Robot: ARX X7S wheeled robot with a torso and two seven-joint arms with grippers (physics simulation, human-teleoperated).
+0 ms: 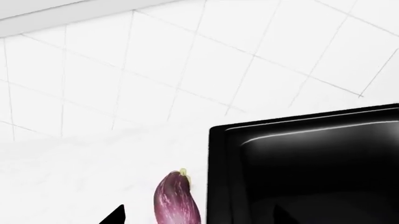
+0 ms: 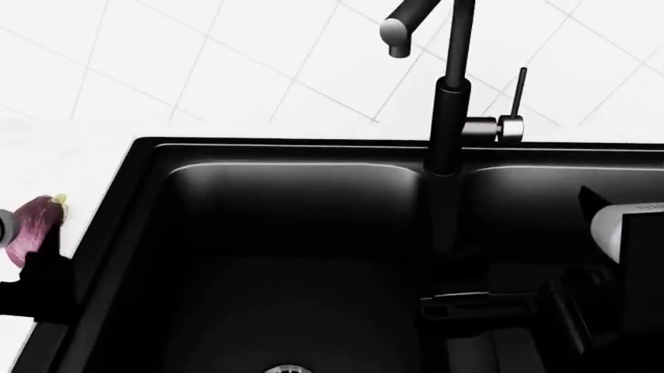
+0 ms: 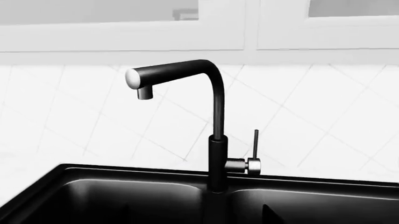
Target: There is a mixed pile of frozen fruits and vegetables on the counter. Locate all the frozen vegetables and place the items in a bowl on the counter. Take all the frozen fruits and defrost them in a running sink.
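Eggplant, glossy dark purple, lies between our left gripper's open fingers on white counter, just left of the glossy black sink's rim. Both basins lie open. Our right gripper's state we cannot tell.

My head camera looks steeply down into the sink, close. My left wrist camera sits low over the counter, facing the wall. My right wrist camera faces the tap; head shares it.

White tiled wall with diagonal grout lines, white cabinet fronts above it
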